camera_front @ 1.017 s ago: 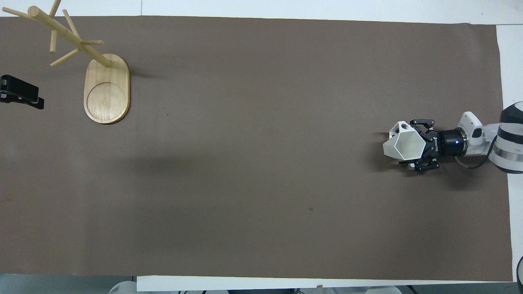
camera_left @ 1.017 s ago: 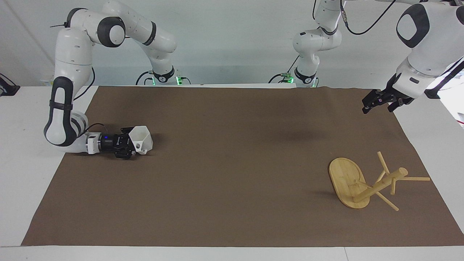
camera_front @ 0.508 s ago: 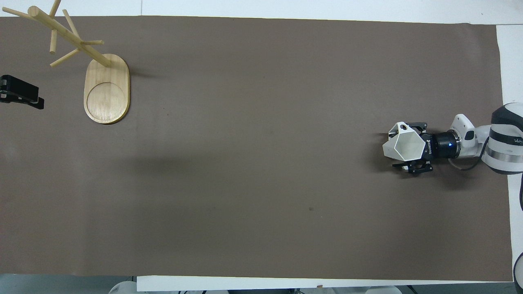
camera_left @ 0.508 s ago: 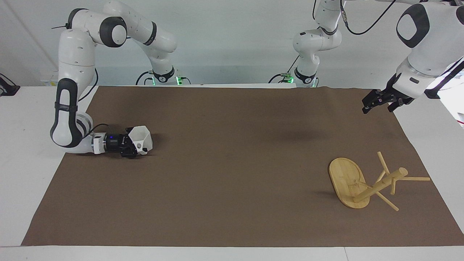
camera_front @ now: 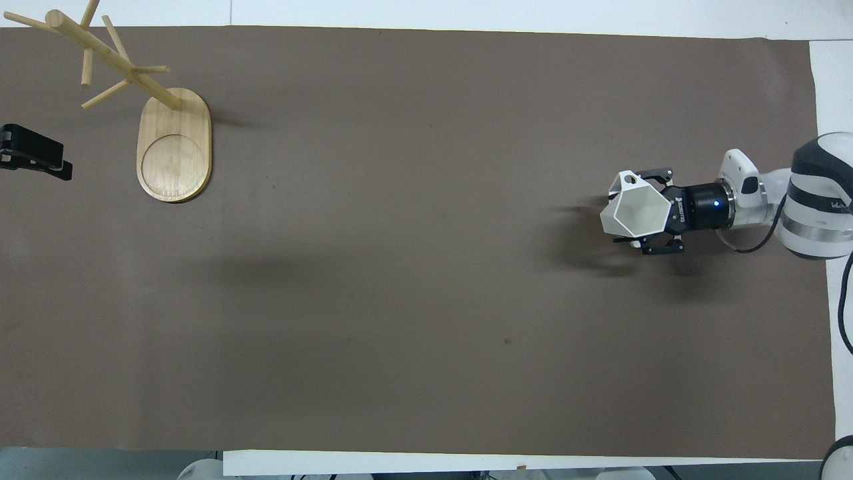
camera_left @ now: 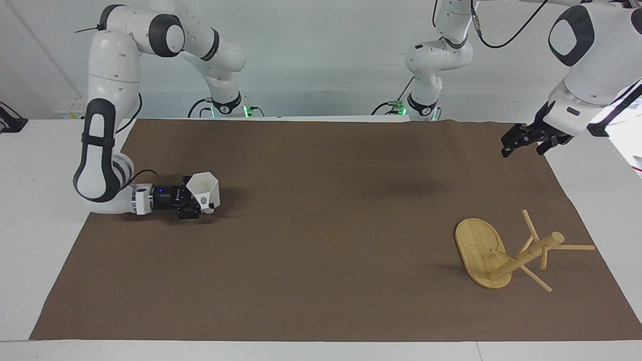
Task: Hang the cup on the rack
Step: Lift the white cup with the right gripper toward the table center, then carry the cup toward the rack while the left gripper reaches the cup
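While the facing view has the right gripper [camera_left: 193, 203] pinching the cup [camera_left: 204, 192] at the right arm's end of the mat [camera_left: 321, 281], the rack [camera_left: 506, 253] stands well apart at the left arm's end, farther from the robots than the cup. The gripper lies level and low, pointing along the table's length toward the rack, with the cup's mouth up and its handle hole turned away from the robots. Judged from this, the coming carry must run nearly the whole table lengthwise. The left gripper [camera_left: 521, 143] waits with fingers spread, over the mat's edge near the rack and much closer to it.

Seen from overhead, the cup [camera_front: 633, 212] sits at the tip of the right gripper [camera_front: 656, 217], its fingers closed on the wall. The rack [camera_front: 172, 143] is in the corner toward the left arm; the left gripper [camera_front: 33, 157] shows just beside it. Against a second ago, the fingers have closed and the cup has shifted a little toward the rack, its shadow now falling apart from it, so it looks lifted. Rack and left gripper are unchanged.
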Robot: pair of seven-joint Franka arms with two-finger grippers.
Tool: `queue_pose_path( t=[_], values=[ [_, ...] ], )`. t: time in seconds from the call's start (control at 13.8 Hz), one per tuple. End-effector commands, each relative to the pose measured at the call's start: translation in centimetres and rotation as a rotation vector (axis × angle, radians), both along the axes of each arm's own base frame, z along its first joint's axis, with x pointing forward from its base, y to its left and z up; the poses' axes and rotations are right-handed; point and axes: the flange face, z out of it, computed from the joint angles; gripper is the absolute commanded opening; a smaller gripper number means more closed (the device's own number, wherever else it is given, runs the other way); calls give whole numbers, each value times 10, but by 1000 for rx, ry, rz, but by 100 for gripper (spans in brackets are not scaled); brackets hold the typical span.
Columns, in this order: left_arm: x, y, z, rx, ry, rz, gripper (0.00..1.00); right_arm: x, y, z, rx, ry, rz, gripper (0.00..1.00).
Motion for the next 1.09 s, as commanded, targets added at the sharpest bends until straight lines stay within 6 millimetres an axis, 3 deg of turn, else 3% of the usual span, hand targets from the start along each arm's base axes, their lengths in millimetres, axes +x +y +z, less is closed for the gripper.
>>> queue_pose_path(
  t=[0.0, 0.22, 0.29, 0.51, 0.73, 0.87, 1.02],
  values=[
    [-16, 9, 0, 24, 74, 22, 100, 17, 82, 21, 45, 19, -56, 21],
    [-24, 6, 11, 37, 66, 91, 100, 34, 184, 23, 87, 55, -158, 21],
    [-27, -5, 10, 47, 76, 124, 100, 34, 218, 24, 110, 80, -196, 21],
    [-37, -66, 6, 71, 60, 164, 100, 20, 302, 24, 151, 143, -274, 21],
    [-45, -134, -2, 74, 7, 213, 100, -3, 369, 23, 131, 176, -318, 21],
    [-49, -179, -5, 62, -38, 245, 100, -10, 386, 23, 35, 100, -379, 21],
    [-49, -205, -15, 55, -55, 281, 100, -24, 408, 28, 26, 97, -400, 21]
  ],
)
